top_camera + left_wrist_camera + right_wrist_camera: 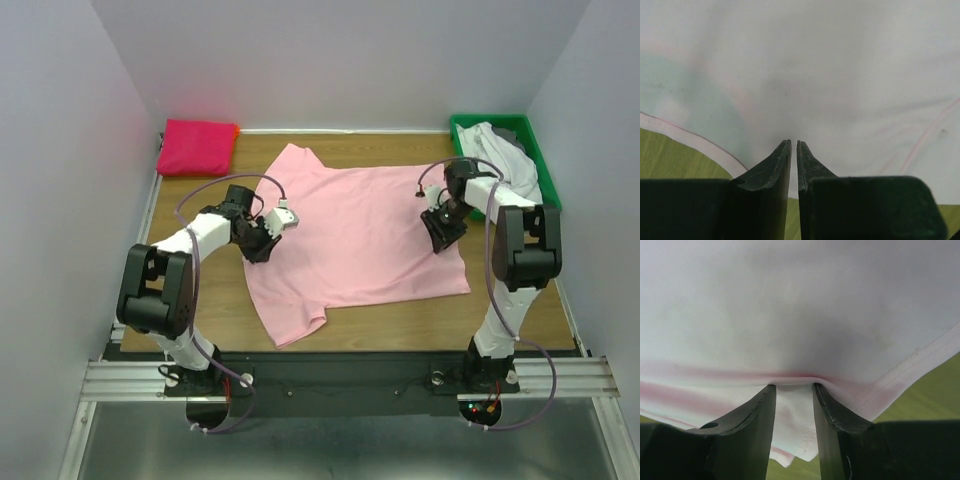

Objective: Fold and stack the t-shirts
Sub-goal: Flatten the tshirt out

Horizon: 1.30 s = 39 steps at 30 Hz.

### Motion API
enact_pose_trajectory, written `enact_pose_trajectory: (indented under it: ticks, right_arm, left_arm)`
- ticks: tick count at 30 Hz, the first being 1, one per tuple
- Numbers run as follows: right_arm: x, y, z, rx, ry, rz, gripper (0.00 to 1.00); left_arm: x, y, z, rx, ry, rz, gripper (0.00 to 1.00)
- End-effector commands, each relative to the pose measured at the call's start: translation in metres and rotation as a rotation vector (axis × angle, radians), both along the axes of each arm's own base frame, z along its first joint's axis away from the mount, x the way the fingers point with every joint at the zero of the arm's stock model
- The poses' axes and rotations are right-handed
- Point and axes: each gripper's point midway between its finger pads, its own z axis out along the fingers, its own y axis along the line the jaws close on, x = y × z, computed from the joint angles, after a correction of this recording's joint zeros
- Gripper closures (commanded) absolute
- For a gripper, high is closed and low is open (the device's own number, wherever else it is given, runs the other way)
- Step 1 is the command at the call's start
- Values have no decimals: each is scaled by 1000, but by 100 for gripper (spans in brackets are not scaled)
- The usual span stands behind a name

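Observation:
A light pink t-shirt (350, 230) lies spread flat on the wooden table (400, 322). My left gripper (262, 243) sits at the shirt's left edge. In the left wrist view its jaws (794, 142) stand closed to a thin slit, tips over the pale cloth (840, 75). My right gripper (440, 230) rests on the shirt's right side near the hem. There its fingers (794, 386) stand apart, with a fold of the shirt (795, 410) between them and the cloth bunched across the tips. A folded hot pink t-shirt (197, 147) lies at the back left.
A green bin (530, 150) at the back right holds white and grey shirts (495, 150). Grey walls close in the table on three sides. Bare wood (670, 155) shows beside the shirt's left edge and along the front.

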Motion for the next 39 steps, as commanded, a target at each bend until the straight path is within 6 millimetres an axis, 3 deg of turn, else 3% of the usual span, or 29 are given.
enact_pose_trajectory:
  ticks: [1,3,5,6,7,10,16,18,22,31,38,39]
  right_arm:
    - [67,10,-22,43,-108,-65,58]
    - [83,15,-16,64,-126,-96,57]
    - [88,15,5,66,-149,-90,55]
    - [85,9,14,55,-160,-94,53]
    - [81,6,36,56,-193,-101,53]
    - [49,-11,60,85,-182,-142,49]
    - [-3,-37,43,127,-39,-263,52]
    - [-8,-41,36,153,-10,-298,52]
    - [-3,-46,29,211,17,-351,49]
    - [4,-34,19,304,55,-366,49]
    - [1,-37,21,283,51,-362,62]
    - [1,-38,22,277,45,-360,69]
  left_arm:
    - [39,12,-7,-1,-5,173,80]
    - [50,24,-21,17,47,241,83]
    - [50,26,-26,25,74,246,83]
    - [51,24,-23,16,71,241,83]
    - [49,23,-20,8,80,234,83]
    - [50,10,-1,-60,78,222,79]
    - [75,4,12,-79,23,254,76]
    - [83,4,14,-79,11,275,75]
    - [92,2,13,-93,-4,300,75]
    - [95,5,-8,-77,15,325,75]
    - [94,5,-26,-65,43,337,75]
    - [94,4,-27,-68,46,338,75]
